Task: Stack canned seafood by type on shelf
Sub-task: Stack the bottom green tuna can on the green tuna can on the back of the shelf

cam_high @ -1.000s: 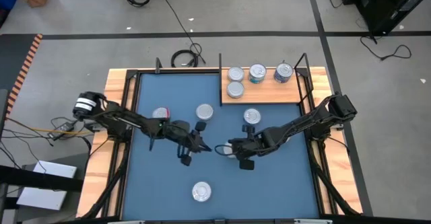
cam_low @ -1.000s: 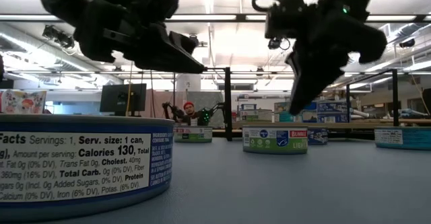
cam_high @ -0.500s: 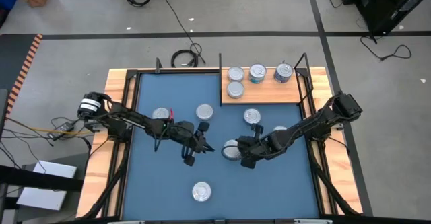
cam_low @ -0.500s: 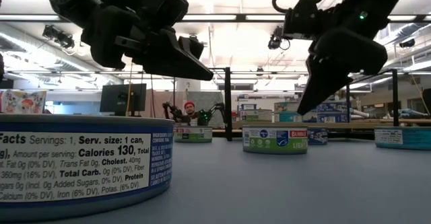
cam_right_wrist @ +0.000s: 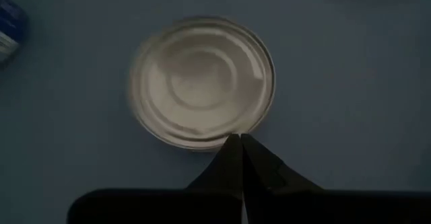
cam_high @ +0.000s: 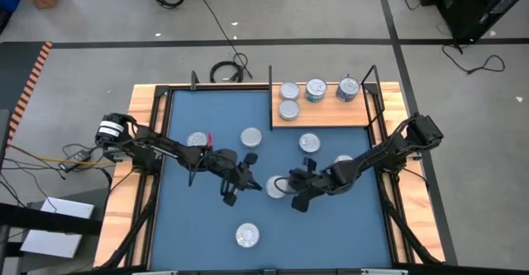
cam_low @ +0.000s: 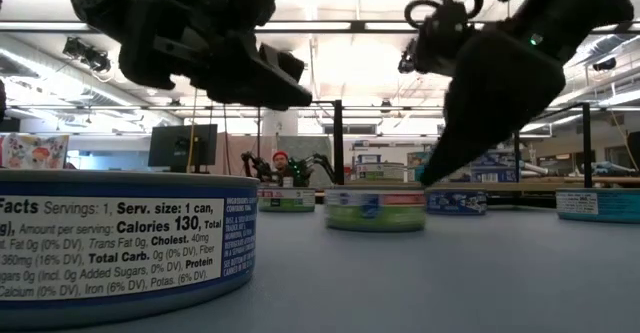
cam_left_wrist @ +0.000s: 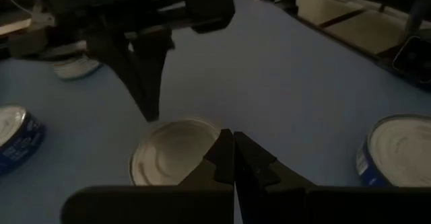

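Four tins of the canned seafood [cam_high: 316, 89] stand on the wooden shelf [cam_high: 331, 120] at the far right. Several more stand loose on the blue mat [cam_high: 207, 225]. One silver-lidded tin [cam_high: 274, 187] stands mid-mat between my two grippers. My right gripper [cam_high: 288, 187] is shut, and its tips are at this tin's right side. My left gripper [cam_high: 254, 182] is shut too. It hangs above the mat just left of the tin and is clear of it in the low view [cam_low: 300, 98]. My right gripper sets its shut fingertips [cam_right_wrist: 237, 150] against the tin's rim [cam_right_wrist: 214, 143] on the side toward the table's right. The fingers slant down from the right. The tin stands flat on the mat, lid up.
Other loose tins stand at the mat's far left [cam_high: 197, 140], far middle [cam_high: 250, 137] and far right [cam_high: 308, 143]. One [cam_high: 343, 160] is partly under my right arm and one [cam_high: 246, 235] is near the front edge. Two posts [cam_high: 370, 81] stand at the shelf.
My right gripper has come down and toward the table's left, tipping flatter, its fingers shut throughout. The tin at its tips has slid a little toward the table's left and stayed flat on the mat.
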You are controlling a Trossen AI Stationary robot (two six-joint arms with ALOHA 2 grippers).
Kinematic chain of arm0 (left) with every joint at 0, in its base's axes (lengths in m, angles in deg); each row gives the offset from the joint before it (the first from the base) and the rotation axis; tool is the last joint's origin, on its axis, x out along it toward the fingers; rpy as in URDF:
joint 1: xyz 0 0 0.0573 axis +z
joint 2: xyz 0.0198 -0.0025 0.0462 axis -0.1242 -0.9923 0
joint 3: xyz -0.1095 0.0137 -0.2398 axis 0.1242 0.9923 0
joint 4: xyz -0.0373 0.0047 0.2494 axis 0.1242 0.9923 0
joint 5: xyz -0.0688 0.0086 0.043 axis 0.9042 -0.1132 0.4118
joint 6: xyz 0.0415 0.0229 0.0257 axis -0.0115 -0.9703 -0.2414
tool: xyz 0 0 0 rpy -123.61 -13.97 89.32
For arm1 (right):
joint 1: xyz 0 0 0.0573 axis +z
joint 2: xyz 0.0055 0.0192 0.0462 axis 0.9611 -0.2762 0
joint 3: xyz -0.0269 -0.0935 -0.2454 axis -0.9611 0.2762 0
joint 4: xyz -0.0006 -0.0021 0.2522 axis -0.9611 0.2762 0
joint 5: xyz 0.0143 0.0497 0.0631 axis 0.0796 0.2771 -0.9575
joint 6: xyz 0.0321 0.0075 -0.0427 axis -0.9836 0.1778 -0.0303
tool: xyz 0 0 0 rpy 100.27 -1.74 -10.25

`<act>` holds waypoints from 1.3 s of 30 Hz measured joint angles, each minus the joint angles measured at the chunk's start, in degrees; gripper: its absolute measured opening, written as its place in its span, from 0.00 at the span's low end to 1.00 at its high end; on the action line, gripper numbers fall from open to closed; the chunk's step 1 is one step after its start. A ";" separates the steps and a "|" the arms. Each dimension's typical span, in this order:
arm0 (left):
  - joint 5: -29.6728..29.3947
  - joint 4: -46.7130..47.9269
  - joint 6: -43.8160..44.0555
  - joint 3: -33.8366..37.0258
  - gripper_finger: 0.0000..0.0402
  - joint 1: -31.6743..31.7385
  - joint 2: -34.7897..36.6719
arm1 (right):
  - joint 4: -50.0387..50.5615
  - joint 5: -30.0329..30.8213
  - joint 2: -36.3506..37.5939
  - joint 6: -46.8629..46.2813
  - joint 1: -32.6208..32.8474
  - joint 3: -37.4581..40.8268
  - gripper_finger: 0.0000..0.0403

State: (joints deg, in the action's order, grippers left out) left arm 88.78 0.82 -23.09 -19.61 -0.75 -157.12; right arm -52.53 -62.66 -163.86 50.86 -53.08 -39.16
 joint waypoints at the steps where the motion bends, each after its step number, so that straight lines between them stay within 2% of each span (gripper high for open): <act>1: 0.12 -0.28 0.02 0.00 0.00 0.00 -0.02 | -1.34 0.00 0.00 0.80 0.00 0.25 0.01; 9: -2.68 -0.23 -0.35 0.00 0.01 0.02 -0.02 | -6.24 -1.26 0.00 2.78 -0.96 0.34 0.05; 15: -3.40 -0.69 -3.30 0.00 0.09 -0.85 -0.02 | -3.50 -1.47 0.79 6.30 -1.06 0.34 0.02; 20: -3.60 0.26 -3.27 -0.14 0.17 -1.51 -1.45 | 1.23 4.15 1.79 6.87 1.25 0.44 0.01; 24: -3.82 0.86 -3.66 -1.85 0.18 -1.83 -4.62 | 1.19 4.99 1.86 5.29 1.66 1.75 0.01; 28: -4.59 1.95 -8.30 -4.30 0.18 -2.47 -7.49 | 1.12 5.03 1.86 2.24 1.68 3.48 0.01; 39: -7.63 14.87 -20.20 -12.38 0.18 -2.78 -13.30 | -0.01 5.05 1.86 0.42 1.90 5.15 0.01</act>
State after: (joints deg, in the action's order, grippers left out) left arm 81.15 15.69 -43.28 -31.99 -3.52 -170.43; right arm -52.54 -57.61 -162.00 51.28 -51.18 -34.00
